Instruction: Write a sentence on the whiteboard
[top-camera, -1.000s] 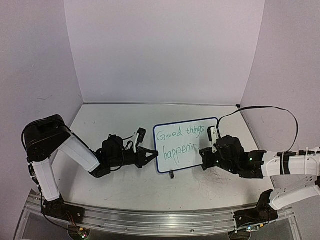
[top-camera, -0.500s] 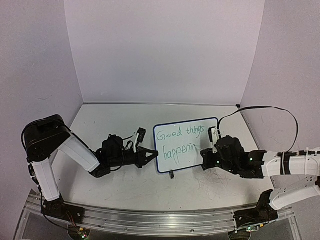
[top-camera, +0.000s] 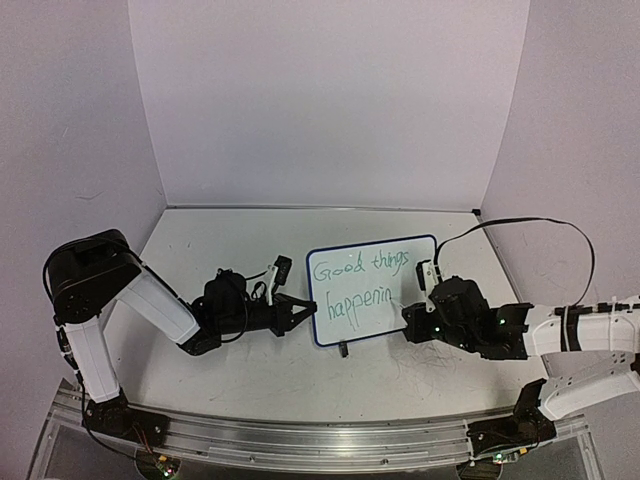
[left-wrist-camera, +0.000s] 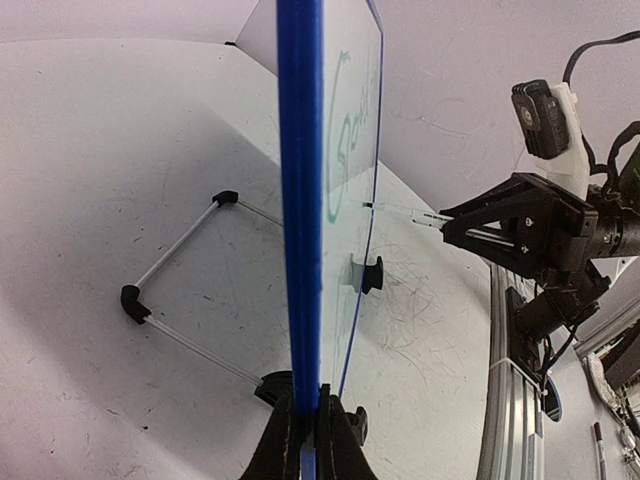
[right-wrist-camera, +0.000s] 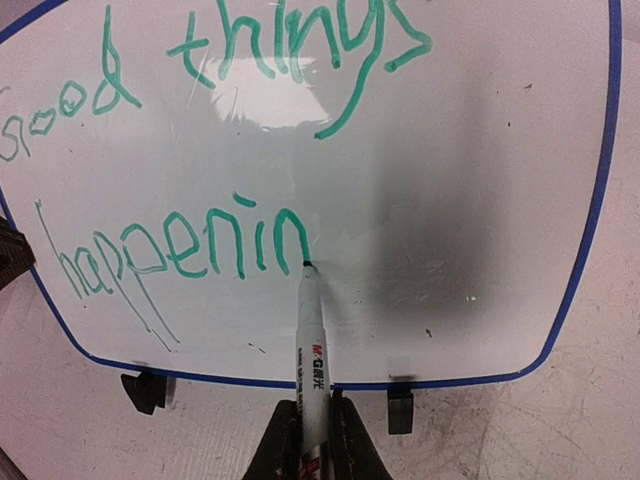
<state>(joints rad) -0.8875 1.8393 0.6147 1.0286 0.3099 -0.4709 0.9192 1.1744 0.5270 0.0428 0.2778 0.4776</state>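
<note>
A scuffed white tabletop (top-camera: 250, 370) sits between lilac walls (top-camera: 330, 100), metal rail (top-camera: 300, 435) in front.

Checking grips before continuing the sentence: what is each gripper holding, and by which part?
The left gripper clamps the whiteboard by its blue frame edge; the right gripper holds the marker by its rear barrel.

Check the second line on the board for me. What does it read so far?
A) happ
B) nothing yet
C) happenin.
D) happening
C: in the right wrist view the sentence on the whiteboard reads "Good things happenin". The tip of the marker is at the foot of the last n, and there is no g or full stop after it.
</note>
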